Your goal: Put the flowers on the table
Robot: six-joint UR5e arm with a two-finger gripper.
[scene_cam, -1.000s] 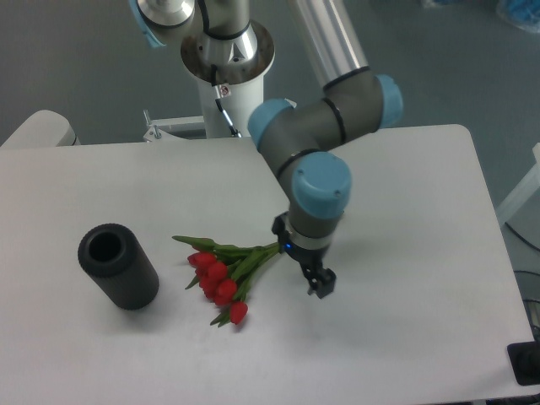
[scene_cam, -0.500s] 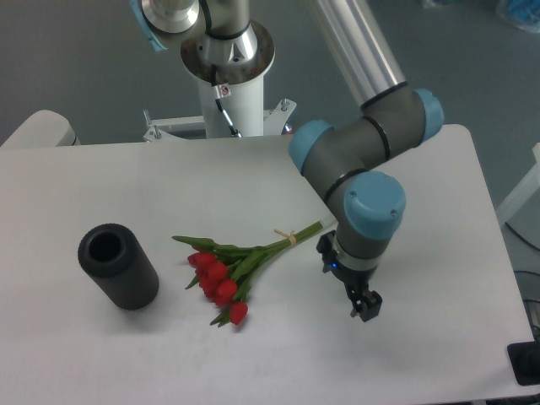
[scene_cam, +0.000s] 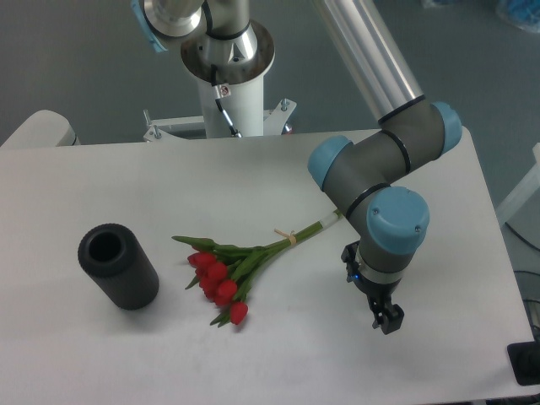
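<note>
The flowers (scene_cam: 226, 272) lie flat on the white table (scene_cam: 101, 354), red blooms toward the front left, thin green stems running up right to a pale band and on under the arm's wrist. My gripper (scene_cam: 389, 320) hangs well to the right of the flowers, near the table's front right, holding nothing. Its fingers are small and dark and seen end-on, with a wide gap showing between them.
A black cylinder (scene_cam: 118, 266) stands upright at the left of the table, its open end facing up. The arm's white base post (scene_cam: 228, 59) stands behind the table's far edge. A dark object (scene_cam: 525, 363) sits off the front right corner.
The gripper has moved steadily to the right and a little forward, away from the flowers. The stems and pale band, hidden under it at first, now show. The flowers have not moved.
</note>
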